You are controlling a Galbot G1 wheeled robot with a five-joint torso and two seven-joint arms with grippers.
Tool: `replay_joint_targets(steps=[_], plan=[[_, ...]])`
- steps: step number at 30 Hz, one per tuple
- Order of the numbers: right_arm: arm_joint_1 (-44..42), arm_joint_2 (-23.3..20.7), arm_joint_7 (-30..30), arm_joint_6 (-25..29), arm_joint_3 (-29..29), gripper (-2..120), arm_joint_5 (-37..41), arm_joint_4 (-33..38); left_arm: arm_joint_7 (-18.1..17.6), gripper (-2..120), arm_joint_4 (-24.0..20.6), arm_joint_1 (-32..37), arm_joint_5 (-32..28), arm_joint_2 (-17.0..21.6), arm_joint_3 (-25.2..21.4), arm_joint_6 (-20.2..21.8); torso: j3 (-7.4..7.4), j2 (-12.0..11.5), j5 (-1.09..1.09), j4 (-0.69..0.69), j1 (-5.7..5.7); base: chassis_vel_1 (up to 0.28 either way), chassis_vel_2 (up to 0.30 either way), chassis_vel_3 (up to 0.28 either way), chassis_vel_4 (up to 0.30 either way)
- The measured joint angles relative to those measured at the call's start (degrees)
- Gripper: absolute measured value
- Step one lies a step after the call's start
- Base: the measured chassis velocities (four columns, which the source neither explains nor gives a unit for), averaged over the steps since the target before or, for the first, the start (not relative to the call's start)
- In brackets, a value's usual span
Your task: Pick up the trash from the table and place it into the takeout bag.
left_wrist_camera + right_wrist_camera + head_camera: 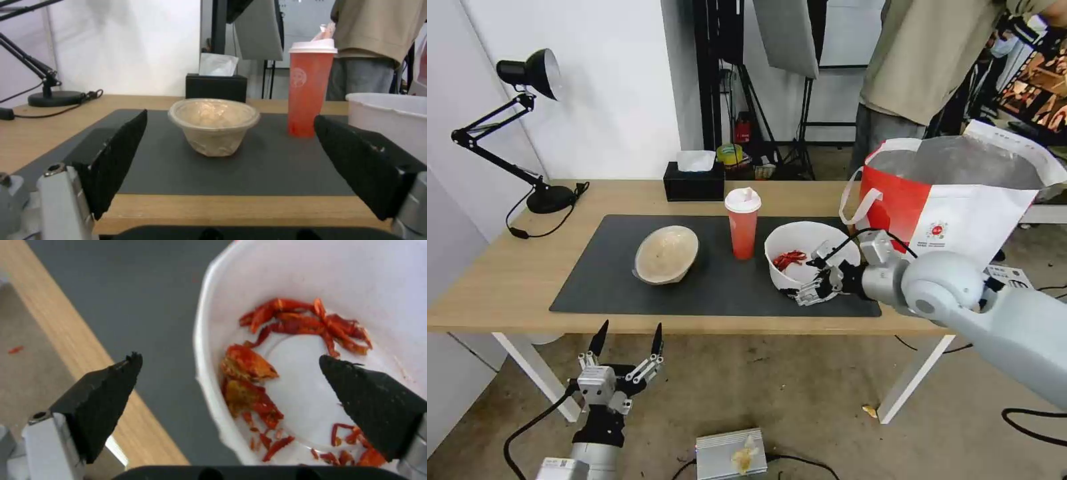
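The white round bowl [800,248] with red food scraps [249,373] sits at the right end of the dark mat [707,293]. My right gripper [808,277] is open at the bowl's near rim. In the right wrist view the right gripper [229,358] straddles that rim, one finger [102,400] outside and the other inside. The orange-red cup [742,230] stands mid-mat, and the beige bowl [666,255] lies to its left. The takeout bag [954,207] stands open at the table's right end. My left gripper [631,328] hangs open in front of the table's [507,267] front edge, level with the beige bowl [213,126].
A black tissue box [694,181] stands behind the mat, and a black desk lamp [527,133] with its cord occupies the far left corner. A person stands behind the bag. A grey box [730,453] lies on the floor.
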Motion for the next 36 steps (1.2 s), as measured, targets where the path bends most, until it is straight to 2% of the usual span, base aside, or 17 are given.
replay_joint_targets(steps=[17,36], plan=[[6.37,4.24,1.68,-2.11,-6.04,100,-0.08,-5.32,-0.18,100,1.42,-0.7,0.43,-2.0,-0.07,0.09,0.0,0.0,0.0,0.0,0.0,0.0,0.0,0.0,0.0],[6.35,4.31,1.05,-2.05,-6.28,100,-1.64,-6.43,-0.18,100,1.48,-0.38,1.02,-3.37,-0.17,-0.03,-0.01,0.01,0.0,0.0,0.0,0.0,0.0,0.0,0.0]])
